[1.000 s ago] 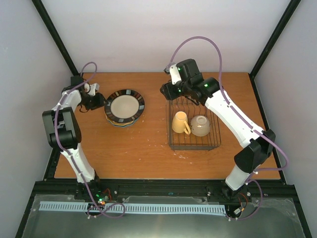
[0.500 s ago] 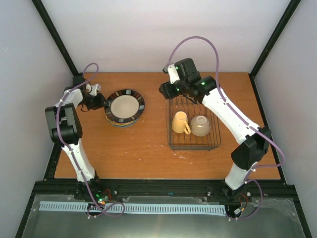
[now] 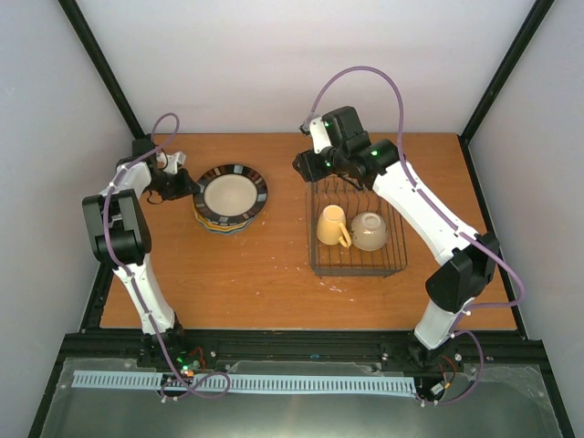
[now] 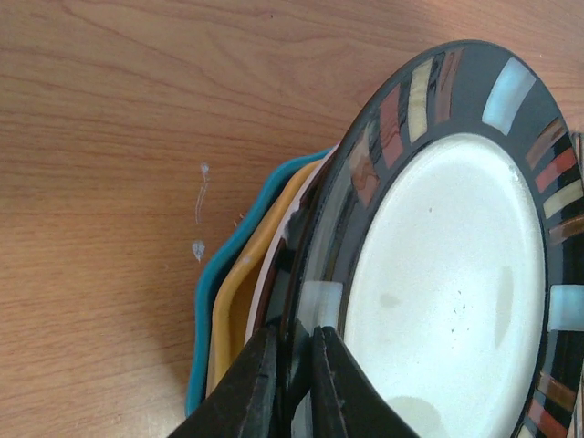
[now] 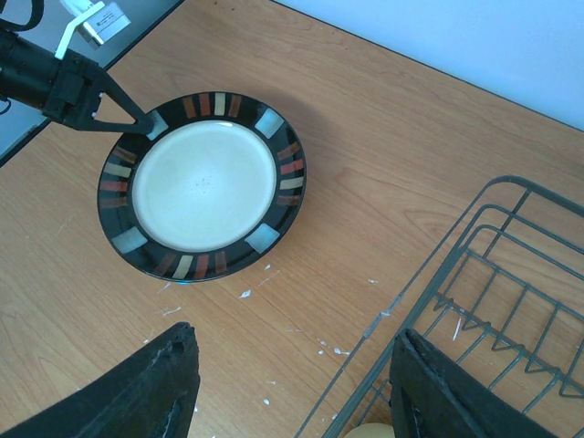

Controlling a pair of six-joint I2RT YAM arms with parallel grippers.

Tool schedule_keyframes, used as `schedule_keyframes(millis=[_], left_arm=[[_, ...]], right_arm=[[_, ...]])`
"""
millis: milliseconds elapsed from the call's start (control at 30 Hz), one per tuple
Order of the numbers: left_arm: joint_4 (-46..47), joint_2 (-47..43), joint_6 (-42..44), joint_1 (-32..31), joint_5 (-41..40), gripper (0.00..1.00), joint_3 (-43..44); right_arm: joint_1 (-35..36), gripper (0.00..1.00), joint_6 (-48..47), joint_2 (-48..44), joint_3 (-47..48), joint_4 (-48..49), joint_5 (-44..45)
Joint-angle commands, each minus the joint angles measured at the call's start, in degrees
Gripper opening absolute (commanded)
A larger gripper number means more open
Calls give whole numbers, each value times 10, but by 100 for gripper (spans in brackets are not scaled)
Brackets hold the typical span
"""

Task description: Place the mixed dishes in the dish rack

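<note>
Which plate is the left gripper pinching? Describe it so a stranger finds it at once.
On the wooden table, left of the dish rack, sits a stack of plates. It is the top plate, its rim pinched by the left gripper. Unlike the plain blue plate and orange-yellow plate beneath, it has a cream centre inside a dark rim with coloured blocks.

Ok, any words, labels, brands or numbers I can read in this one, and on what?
No readable text in any view.
Top plate, mug, bowl, rack: no print, only coloured blocks on the plate.
White part on the left arm: too small to read.
</note>
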Motion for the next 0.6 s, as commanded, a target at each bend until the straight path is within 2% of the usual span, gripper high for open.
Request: schedule_keyframes(millis=[0, 233, 567], left_arm=[[-13, 5, 16, 2, -22, 1, 14], [-20, -17, 19, 2, -20, 1, 17], [-13, -63, 22, 2, 0, 1, -3]], right_arm=[[-3, 57, -7, 8, 13, -2, -8], [-4, 57, -5, 12, 6, 5, -22], [-17, 62, 42, 60, 25, 51, -146]])
